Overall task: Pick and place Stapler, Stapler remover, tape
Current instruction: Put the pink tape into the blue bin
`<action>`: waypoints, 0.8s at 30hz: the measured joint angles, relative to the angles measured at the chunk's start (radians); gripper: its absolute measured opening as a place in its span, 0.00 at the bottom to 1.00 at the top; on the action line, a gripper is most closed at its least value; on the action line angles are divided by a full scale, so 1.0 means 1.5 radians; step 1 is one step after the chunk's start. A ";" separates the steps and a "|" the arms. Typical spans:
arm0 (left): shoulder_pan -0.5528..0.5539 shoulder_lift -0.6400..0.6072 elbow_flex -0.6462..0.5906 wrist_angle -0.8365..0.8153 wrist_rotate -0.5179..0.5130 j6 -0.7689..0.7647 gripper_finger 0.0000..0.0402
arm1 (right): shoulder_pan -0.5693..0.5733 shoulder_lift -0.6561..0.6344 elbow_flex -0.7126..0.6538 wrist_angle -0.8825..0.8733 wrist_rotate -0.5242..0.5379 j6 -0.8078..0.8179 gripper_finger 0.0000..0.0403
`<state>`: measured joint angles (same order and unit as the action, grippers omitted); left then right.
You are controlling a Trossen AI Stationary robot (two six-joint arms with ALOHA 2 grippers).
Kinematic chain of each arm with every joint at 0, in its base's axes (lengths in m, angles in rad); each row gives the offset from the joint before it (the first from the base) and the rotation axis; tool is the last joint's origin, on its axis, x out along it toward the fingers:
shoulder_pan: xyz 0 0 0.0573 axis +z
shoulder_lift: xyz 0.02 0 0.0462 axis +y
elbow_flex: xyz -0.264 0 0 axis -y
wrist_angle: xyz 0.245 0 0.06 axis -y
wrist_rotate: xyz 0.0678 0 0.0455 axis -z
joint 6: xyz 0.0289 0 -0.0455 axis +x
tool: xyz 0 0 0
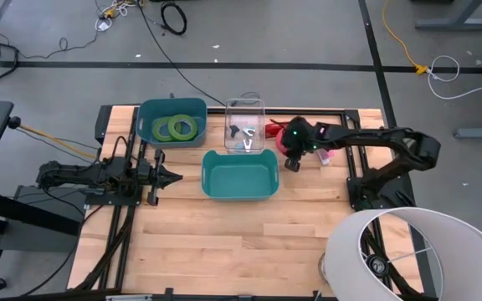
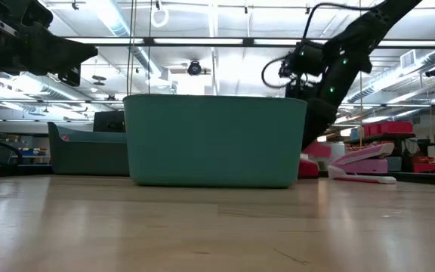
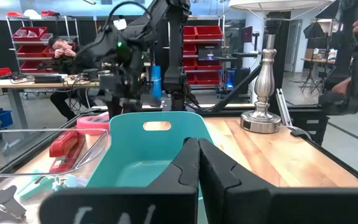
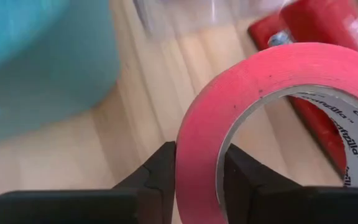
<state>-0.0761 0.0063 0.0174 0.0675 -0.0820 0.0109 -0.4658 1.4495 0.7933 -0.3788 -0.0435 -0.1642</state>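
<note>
Pinkish-red tape roll (image 4: 272, 118) pinched by its rim in the right gripper (image 4: 199, 171) jaws, off the bench (image 1: 224, 242), at 3 o'clock of the clear bin (image 1: 246, 125). Two green rolls (image 1: 175, 128) in teal bin (image 1: 151, 117) at 10 o'clock. Left gripper (image 1: 176, 176) jaws closed, empty, at 9 o'clock of the centre teal bin (image 1: 238, 191).

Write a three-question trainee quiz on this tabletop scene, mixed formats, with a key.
1. True or false: the right hand grips the pinkish-red tape roll by its rim.
2. Which bin holds the two green tape rolls?
A. the clear bin
B. the dark teal bin at the far left
C. the middle teal bin
3. Fill in: the left hand waits beside the ____ teal bin.

Key: 1 true; 2 B; 3 middle
</note>
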 joint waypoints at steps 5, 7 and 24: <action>0.000 0.000 0.000 0.000 0.000 0.000 0.01 | 0.019 -0.056 0.000 0.013 0.001 0.022 0.24; 0.000 0.000 0.000 0.000 0.000 0.000 0.01 | 0.026 -0.076 0.000 0.028 0.000 0.035 0.24; 0.000 0.000 0.000 0.000 0.000 0.000 0.01 | 0.043 -0.152 0.041 0.210 -0.122 0.147 0.23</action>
<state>-0.0761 0.0063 0.0174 0.0676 -0.0819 0.0109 -0.4007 1.2221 0.8554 -0.0631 -0.2263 0.0561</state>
